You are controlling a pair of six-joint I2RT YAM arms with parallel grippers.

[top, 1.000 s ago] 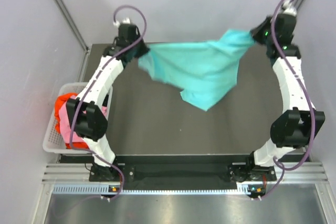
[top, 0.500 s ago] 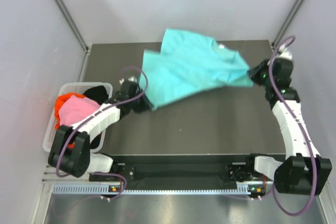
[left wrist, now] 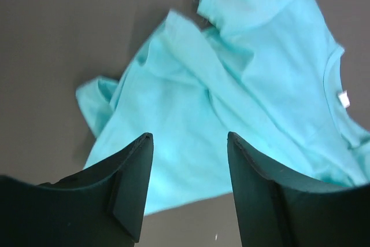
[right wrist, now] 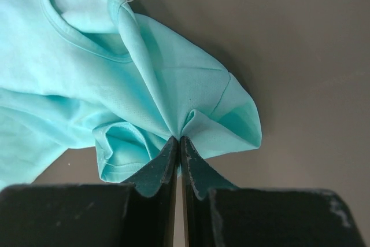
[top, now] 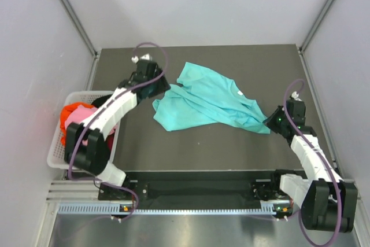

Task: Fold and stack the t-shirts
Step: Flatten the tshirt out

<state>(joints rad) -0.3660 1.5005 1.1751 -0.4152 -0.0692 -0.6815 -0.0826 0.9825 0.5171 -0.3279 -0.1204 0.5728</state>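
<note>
White basket (top: 81,93) holds pink shirt (top: 79,117).

A white lattice basket (top: 56,153) sat just off the dark table's (top: 196,148) edge at about 8 o'clock. A metal rail (top: 196,207) ran along 6 o'clock, and pale walls (top: 202,4) stood at 12 o'clock.

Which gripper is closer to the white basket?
Left. The left gripper is open just beyond the white basket, beside the teal t-shirt; the right gripper is across the table, shut on that shirt's corner.
</note>
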